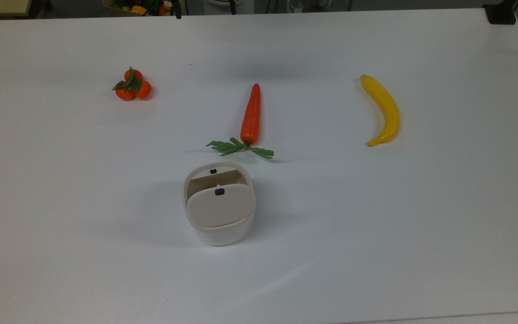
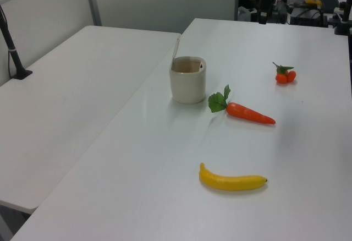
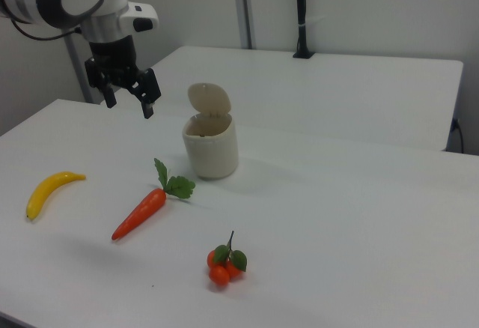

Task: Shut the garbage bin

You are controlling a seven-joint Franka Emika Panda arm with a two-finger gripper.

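- Garbage bin (image 1: pixel 219 204): on table (image 1: pixel 376 225), just beside carrot (image 1: pixel 251 114) leaves; lid (image 3: pixel 209 99) upright, open.
- Gripper (image 3: pixel 129 96): fingers apart, empty, hovering clear of bin.
- Task: not started; lid push-down remains.

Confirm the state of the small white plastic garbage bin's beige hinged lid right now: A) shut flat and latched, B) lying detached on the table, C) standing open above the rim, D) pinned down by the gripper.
C: in the right view the beige hinged lid stands upright above the small white plastic garbage bin, its mouth uncovered, while the open gripper hangs apart to the right view's left.
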